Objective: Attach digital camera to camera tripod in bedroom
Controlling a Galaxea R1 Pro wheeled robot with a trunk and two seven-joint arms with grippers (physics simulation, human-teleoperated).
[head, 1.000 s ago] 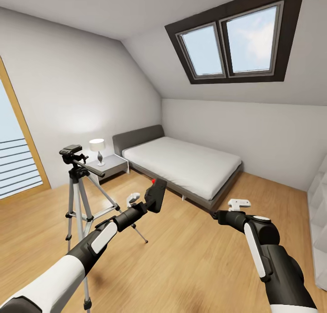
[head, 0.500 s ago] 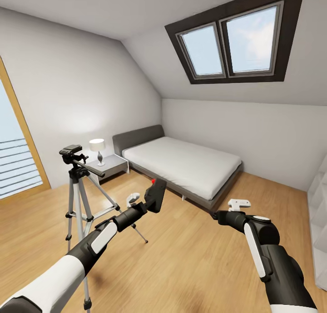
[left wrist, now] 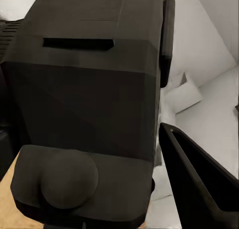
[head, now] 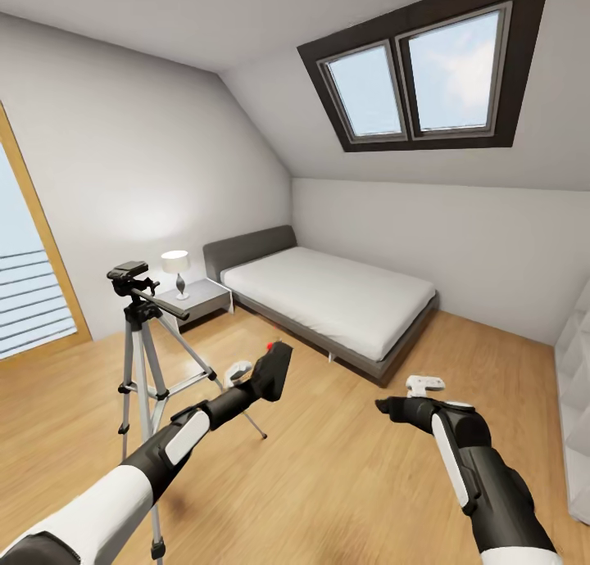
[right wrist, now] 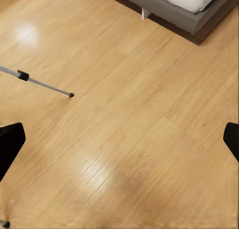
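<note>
Left hand (head: 246, 385), lower centre-left of head view: clenched on the digital camera (head: 272, 372), body held tilted, red button uppermost. In left wrist view, camera body (left wrist: 84, 104) crowds the lens; one dark finger (left wrist: 199, 184) visible alongside.

Right hand (head: 414, 395), lower centre-right of head view: carrying nothing. In right wrist view, both fingertips (right wrist: 10, 144) sit at opposite frame edges, so judged released, jaws wide, over bare wood floor (right wrist: 129, 139).

Camera tripod (head: 139, 336), left of frame, standing upright on the floor, long axis vertical, three silver legs splayed. Head plate (head: 128, 271) unoccupied, up and to the left of the held camera, well apart from it. Pan handle (head: 164, 305) projecting toward frame centre, lying between hand and plate. One leg tip also seen in right wrist view (right wrist: 71, 94).

Left arm clearly the nearer to the tripod; right arm well apart on the far side.

Judgement: attachment not yet made. Coming move calls for raising the camera leftward above the plate, clearing the handle.

Farther back: nightstand lamp (head: 175, 264), grey bed (head: 328, 295), skylight (head: 418, 70).
</note>
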